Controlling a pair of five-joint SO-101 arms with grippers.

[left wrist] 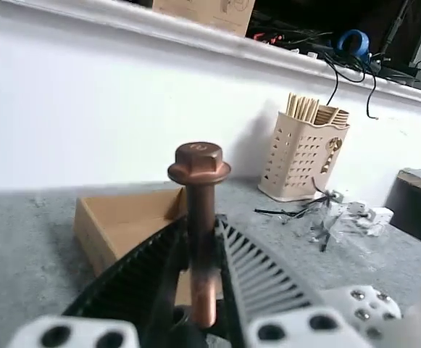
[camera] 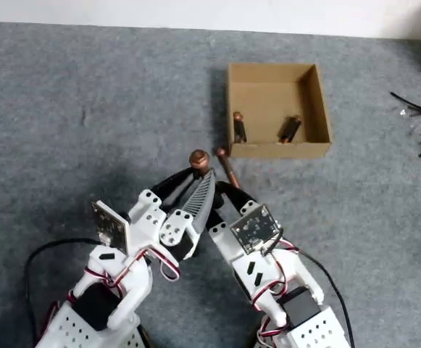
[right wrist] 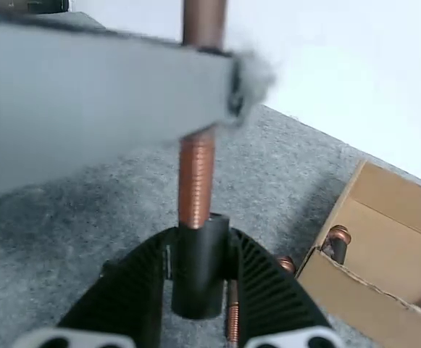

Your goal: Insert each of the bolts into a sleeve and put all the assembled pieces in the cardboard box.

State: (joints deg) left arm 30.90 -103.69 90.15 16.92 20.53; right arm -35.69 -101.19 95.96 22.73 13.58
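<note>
The bolt [left wrist: 200, 217] stands upright, head up, clamped between the fingers of the left gripper [left wrist: 199, 243] above the grey mat [camera: 87, 109], just in front of the cardboard box [camera: 279, 109]. Its threaded end points down and meets the open top of the black sleeve [right wrist: 198, 272]. How far it has gone in cannot be told. The right gripper [right wrist: 199, 250] is closed around the sleeve, holding it upright directly under the bolt, so the two grippers sit close together, left above right. A second bolt [camera: 227, 167] lies on the mat just beside them, its head near the box's front wall. Two finished pieces [camera: 238, 127] [camera: 290, 129] lie inside the box. A perforated holder [left wrist: 304, 156] with sticks in it stands farther back by the wall.
</note>
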